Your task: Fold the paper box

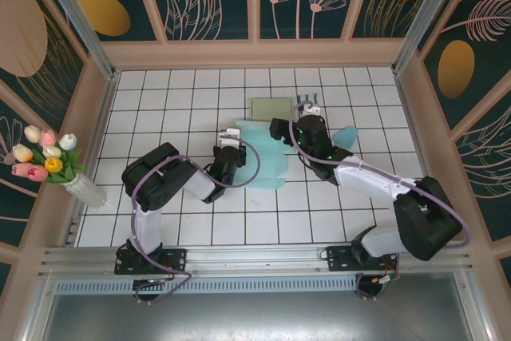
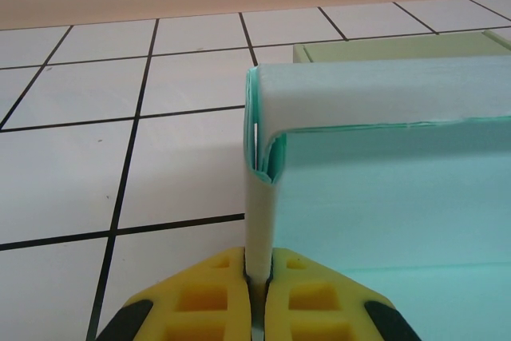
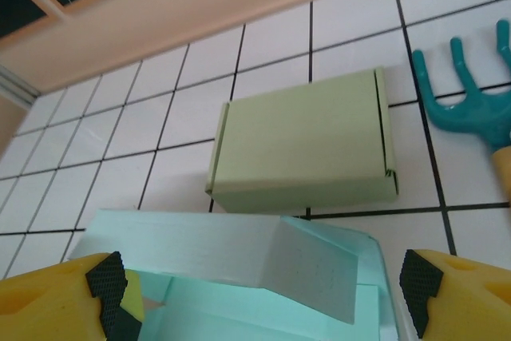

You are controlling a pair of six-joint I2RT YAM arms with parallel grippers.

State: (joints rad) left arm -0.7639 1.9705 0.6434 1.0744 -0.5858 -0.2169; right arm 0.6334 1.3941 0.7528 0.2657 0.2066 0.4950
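While the left gripper (image 2: 259, 275) has its 2 yellow fingers (image 2: 206, 297) pressed together on an upright side panel of the paper box (image 1: 267, 169), the right gripper (image 3: 259, 289) hangs over the box's far side with its 2 fingers (image 3: 104, 293) wide apart and touching nothing. The box is a pale teal sheet, only partly folded, and it lies near the middle of the white tiled table (image 1: 160, 101) between the 2 grippers. In the left wrist view the clamped panel stands straight up out of the fingers, and at its top edge a long wall bends away to the right, its layers of teal paper showing at the corner. In the right wrist view a flap of the box is folded inward and slopes down between the spread fingers.

Just beyond the teal box, a closed light green box (image 3: 303, 149) lies flat on the tiles. To its right, near it but apart from it, lies a small teal rake (image 3: 471, 89). At the table's left edge stands a white vase of tulips (image 1: 48, 157), well apart from everything else.
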